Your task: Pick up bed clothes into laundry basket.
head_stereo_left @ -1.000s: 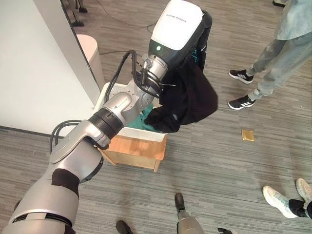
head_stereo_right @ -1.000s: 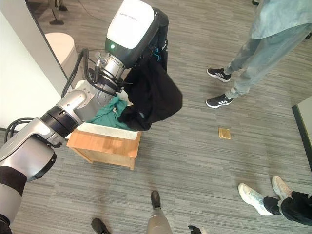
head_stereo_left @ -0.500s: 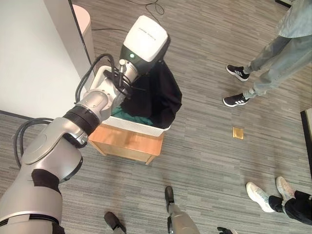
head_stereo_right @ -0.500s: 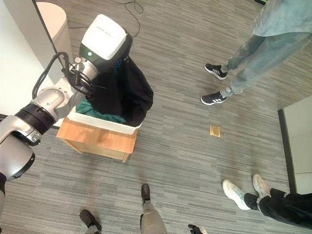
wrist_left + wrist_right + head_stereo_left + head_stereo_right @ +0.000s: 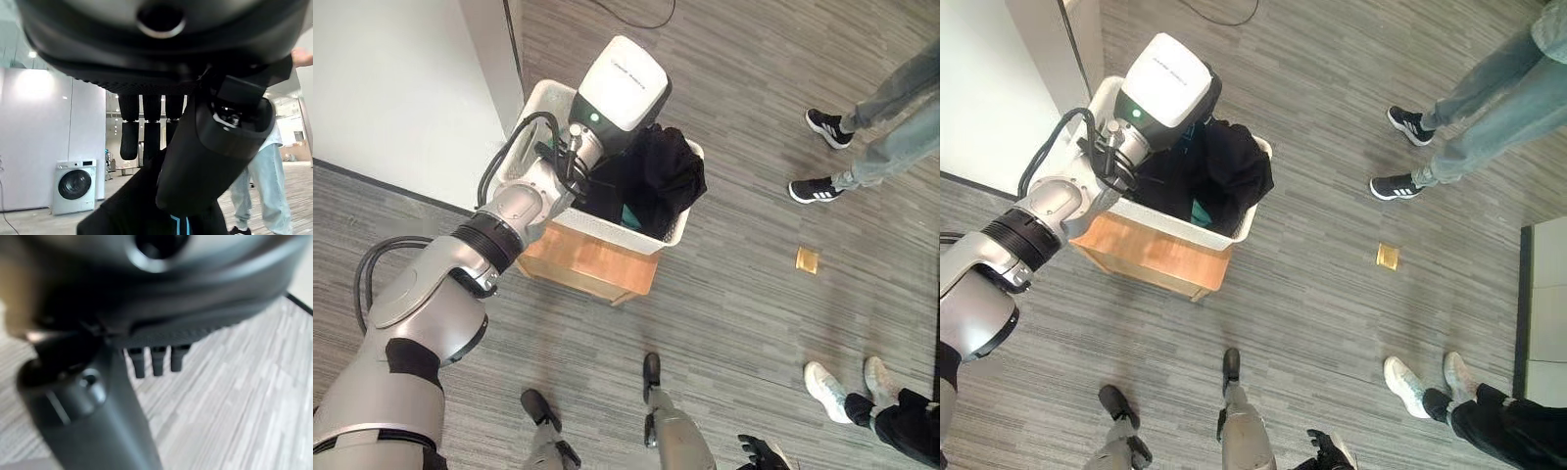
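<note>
Clothing first: the black garment (image 5: 651,181) that hung in the air beside the laundry basket (image 5: 677,227) a second ago, held out over the floor, now sits bunched inside it, heaped against the far rim with one fold lapping over the edge. I also see the head camera has swung, so part of the shift in picture is my own viewpoint and not the load. I judge the drop all but made: the piece is in the basket and what is left is to let go and pull the arm clear.

From the left wrist view, the left robot hand (image 5: 151,132) has its fingers hanging nearly straight above the dark cloth, with the thumb lying across in front. I cannot make out from here whether any of them still pinches the fabric. The right robot hand (image 5: 154,360) shows over bare grey floor, fingers straight and nothing in it.

The garment is dark and limp, crumpled into soft folds. A bit of teal cloth (image 5: 628,214) peeks out beneath it, near the basket's front wall. The white basket stands on a low wooden stand (image 5: 592,266) next to a white wall, with people's shoes on the floor well away.
</note>
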Controlling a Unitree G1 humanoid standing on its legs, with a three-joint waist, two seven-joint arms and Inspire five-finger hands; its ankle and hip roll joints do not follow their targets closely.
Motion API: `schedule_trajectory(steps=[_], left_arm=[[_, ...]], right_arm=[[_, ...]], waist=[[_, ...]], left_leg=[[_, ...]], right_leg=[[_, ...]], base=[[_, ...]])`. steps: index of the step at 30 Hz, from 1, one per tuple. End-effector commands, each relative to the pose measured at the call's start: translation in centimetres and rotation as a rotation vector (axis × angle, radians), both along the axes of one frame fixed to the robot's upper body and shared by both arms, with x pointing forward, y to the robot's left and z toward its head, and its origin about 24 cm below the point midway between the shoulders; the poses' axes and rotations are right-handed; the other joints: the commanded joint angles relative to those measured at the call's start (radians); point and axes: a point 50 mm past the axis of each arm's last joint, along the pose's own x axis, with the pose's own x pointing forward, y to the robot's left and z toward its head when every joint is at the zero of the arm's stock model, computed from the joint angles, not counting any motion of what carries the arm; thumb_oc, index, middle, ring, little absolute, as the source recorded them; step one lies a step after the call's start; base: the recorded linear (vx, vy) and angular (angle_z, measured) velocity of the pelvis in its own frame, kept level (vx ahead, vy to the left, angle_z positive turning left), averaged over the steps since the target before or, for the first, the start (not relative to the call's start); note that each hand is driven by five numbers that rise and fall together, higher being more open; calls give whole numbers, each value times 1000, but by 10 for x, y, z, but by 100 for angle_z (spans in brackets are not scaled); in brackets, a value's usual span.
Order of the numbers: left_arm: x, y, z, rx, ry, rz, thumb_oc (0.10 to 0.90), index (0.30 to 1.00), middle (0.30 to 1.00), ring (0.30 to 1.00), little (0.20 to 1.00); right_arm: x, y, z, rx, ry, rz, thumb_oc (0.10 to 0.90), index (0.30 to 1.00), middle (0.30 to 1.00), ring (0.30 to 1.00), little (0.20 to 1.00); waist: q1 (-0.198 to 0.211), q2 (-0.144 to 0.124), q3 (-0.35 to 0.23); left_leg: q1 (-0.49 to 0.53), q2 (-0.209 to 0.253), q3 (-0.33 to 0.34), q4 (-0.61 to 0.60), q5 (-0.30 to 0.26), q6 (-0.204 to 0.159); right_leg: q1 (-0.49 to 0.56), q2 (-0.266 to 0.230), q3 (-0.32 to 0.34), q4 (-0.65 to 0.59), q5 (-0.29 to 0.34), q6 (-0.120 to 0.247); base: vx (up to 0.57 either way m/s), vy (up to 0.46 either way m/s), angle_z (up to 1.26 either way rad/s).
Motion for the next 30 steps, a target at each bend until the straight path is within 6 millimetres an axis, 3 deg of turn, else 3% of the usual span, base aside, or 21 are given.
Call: schedule_trajectory(steps=[1, 5, 10, 12, 15, 16, 17, 18, 19, 20, 22, 23, 25, 26, 28, 29, 30], left_arm=[[-39, -22, 87, -239, -357, -215, 800, 900, 900, 900, 900], [-44, -11, 76, -312, -352, -234, 800, 900, 900, 900, 900], [-36, 1, 32, -380, -201, -225, 800, 900, 900, 900, 900], [-36, 3, 26, -411, -177, -233, 800, 900, 900, 900, 900], [-47, 7, -6, -576, -27, -330, 800, 900, 900, 900, 900], [-47, 7, -6, -577, -26, -329, 800, 900, 900, 900, 900], [-52, 7, -17, -612, 22, -361, 800, 900, 900, 900, 900], [-61, 7, -40, -695, 128, -407, 800, 900, 900, 900, 900], [-61, 8, -40, -695, 128, -406, 800, 900, 900, 900, 900], [-67, 8, -68, -735, 242, -411, 800, 900, 900, 900, 900], [-68, 14, -89, -751, 319, -368, 800, 900, 900, 900, 900], [-69, 14, -90, -752, 323, -367, 800, 900, 900, 900, 900], [-73, 21, -122, -831, 466, -326, 800, 900, 900, 900, 900], [-74, 21, -123, -833, 469, -325, 800, 900, 900, 900, 900], [-84, 27, -161, -1021, 677, -289, 800, 900, 900, 900, 900], [-84, 27, -161, -1023, 680, -288, 800, 900, 900, 900, 900], [-90, 31, -183, -1092, 782, -242, 800, 900, 900, 900, 900]], right_arm=[[-14, -28, 6, -68, 6, -65, 800, 900, 900, 900, 900], [-22, -21, 3, -35, 10, -98, 800, 900, 900, 900, 900], [-15, -12, 1, 0, -5, -128, 800, 900, 900, 900, 900], [-16, -10, 0, 9, 0, -134, 800, 900, 900, 900, 900], [-21, -3, -3, 52, 14, -187, 800, 900, 900, 900, 900], [-21, -3, -3, 51, 14, -187, 800, 900, 900, 900, 900], [-23, 0, -5, 63, 22, -197, 800, 900, 900, 900, 900], [-27, 4, -7, 81, 40, -209, 800, 900, 900, 900, 900], [-27, 4, -7, 81, 41, -209, 800, 900, 900, 900, 900], [-27, 10, -9, 98, 54, -213, 800, 900, 900, 900, 900], [-27, 11, -9, 85, 73, -194, 800, 900, 900, 900, 900], [-28, 10, -10, 84, 77, -193, 800, 900, 900, 900, 900], [-28, 13, -10, 91, 71, -206, 800, 900, 900, 900, 900], [-29, 12, -10, 89, 74, -205, 800, 900, 900, 900, 900], [-35, 14, -11, 90, 83, -236, 800, 900, 900, 900, 900], [-36, 14, -11, 89, 85, -236, 800, 900, 900, 900, 900], [-35, 16, -11, 91, 79, -222, 800, 900, 900, 900, 900]], waist=[[15, 23, 23], [31, 27, 34], [62, 40, 30], [65, 43, 25], [90, 60, 12], [90, 59, 11], [100, 64, 7], [122, 79, -1], [122, 80, -1], [144, 87, -21], [171, 98, -57], [171, 98, -57], [192, 110, -100], [189, 111, -101], [206, 127, -127], [203, 128, -129], [210, 136, -138]], left_leg=[[-7, 59, -27, 2, -58, -28], [-5, 53, -27, 2, -61, -28], [17, 49, -42, 2, -67, -24], [25, 48, -46, 2, -69, -24], [64, 42, -74, 2, -64, -16], [61, 41, -73, 2, -59, -15], [74, 36, -77, 2, -59, -7], [99, 31, -92, 2, -53, 7], [98, 31, -91, 2, -53, 7], [124, 18, -109, 2, -59, 13], [141, 17, -109, 2, -49, 12], [145, 18, -109, 2, -49, 11], [168, 26, -111, 2, -36, -1], [170, 27, -113, 2, -36, -2], [176, 46, -136, 2, -8, -18], [176, 47, -139, 2, -7, -19], [181, 53, -144, 2, 4, -24]], right_leg=[[43, -31, -43, 18, 61, 99], [45, -38, -45, 16, 56, 99], [68, -40, -49, 20, 31, 99], [78, -41, -49, 22, 28, 99], [114, -22, -16, 76, -61, 99], [110, -23, -15, 78, -59, 99], [117, -8, 3, 124, -88, 99], [143, 30, 31, 187, -159, 89], [143, 30, 31, 187, -158, 89], [200, 53, 49, 178, -215, 69], [231, 55, 23, 156, -210, 55], [237, 56, 22, 151, -208, 55], [301, 68, -3, 98, -205, 45], [305, 69, -5, 93, -203, 44], [347, 90, -26, 70, -217, 24], [349, 92, -29, 69, -217, 23], [369, 100, -35, 55, -218, 18]], base=[[0, 0, 0], [-27, 13, 2], [-3, -4, 3], [19, -21, -1], [43, -29, 18], [-22, -7, 28], [-55, -4, 23], [-41, -4, 19], [-17, -32, 11], [-6, -61, 20], [-6, -76, 26], [-68, -158, 10], [-75, -172, -2], [-33, -96, -4], [-106, -164, 0], [-91, -157, 12], [-76, -134, 25]])
